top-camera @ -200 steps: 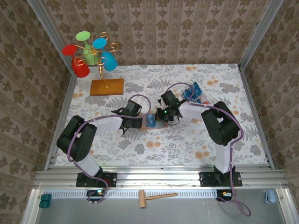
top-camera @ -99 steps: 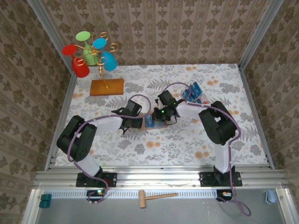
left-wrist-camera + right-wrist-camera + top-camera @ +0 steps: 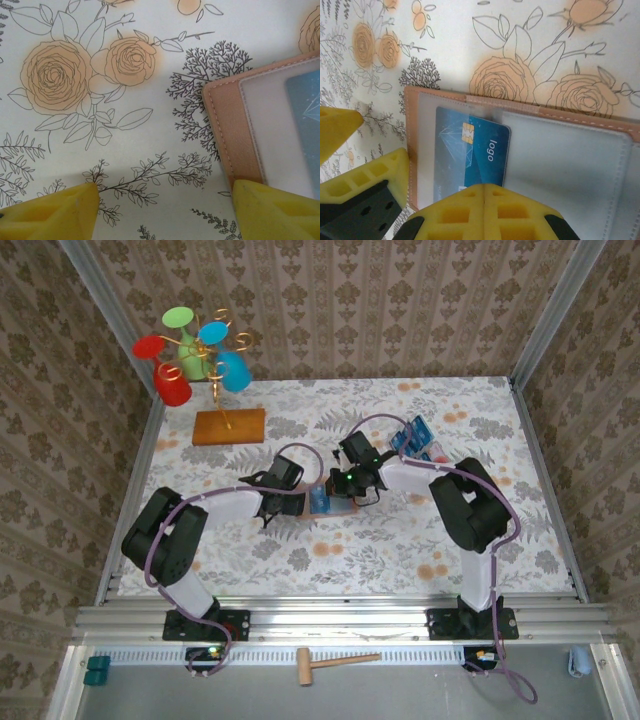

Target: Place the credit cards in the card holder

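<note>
Near the middle of the floral tablecloth [image 3: 400, 540], the card holder [image 3: 570, 155] lies open and flat, with its greyish lining and clear pockets facing up and its tan stitched rim around them. One blue credit card [image 3: 470, 150] sits partly under the clear pocket on the holder's 9 o'clock half in the right wrist view. Its chip and the word "logo" are readable.

The right gripper [image 3: 485, 189] shows at 6 o'clock in that view. Its two yellow fingers are pressed together with only a seam between them, and their tips are at the card's near edge. Whether they touch the card I cannot tell.

The left gripper [image 3: 165, 195] has its yellow fingers spread wide, with only cloth between them. In the left wrist view, the finger at 5 o'clock overlaps the holder's stitched edge, and the finger at 7 o'clock is well clear of it.

From above, the left gripper is at 9 o'clock of the holder and the right gripper at about 2 o'clock. The other credit cards [image 3: 410, 435] stand bunched farther out toward 2 o'clock, well apart from the holder. A wooden slab [image 3: 229, 426] carrying a gold stem with coloured cups [image 3: 190, 355] sits at 10 o'clock.
</note>
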You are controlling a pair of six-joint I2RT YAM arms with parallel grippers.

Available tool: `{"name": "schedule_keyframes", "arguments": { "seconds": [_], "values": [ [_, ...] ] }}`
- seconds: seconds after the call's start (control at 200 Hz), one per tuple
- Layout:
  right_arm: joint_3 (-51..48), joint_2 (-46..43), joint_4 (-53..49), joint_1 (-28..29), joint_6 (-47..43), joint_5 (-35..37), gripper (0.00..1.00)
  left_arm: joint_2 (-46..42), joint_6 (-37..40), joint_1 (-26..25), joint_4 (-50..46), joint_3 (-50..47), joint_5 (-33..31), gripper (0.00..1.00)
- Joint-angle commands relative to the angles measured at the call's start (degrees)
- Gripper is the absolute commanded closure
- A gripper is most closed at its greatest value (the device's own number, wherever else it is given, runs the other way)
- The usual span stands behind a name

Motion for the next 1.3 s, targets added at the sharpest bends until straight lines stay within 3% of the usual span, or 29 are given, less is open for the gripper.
{"name": "schedule_keyframes", "arguments": {
  "seconds": [0.0, 1.295],
  "values": [
    [-0.80, -1.92, -1.91, -0.31, -1.24, 1.55, 1.00, 0.86, -0.37, 0.20, -0.03, -0.63, 0.26, 0.28],
    [2.16, 4.16, -0.42, 2.13, 1.16, -0.54, 1.00, 1.34, -0.30, 0.24, 0.65, -0.51, 0.78, 0.28]
  ]
}}
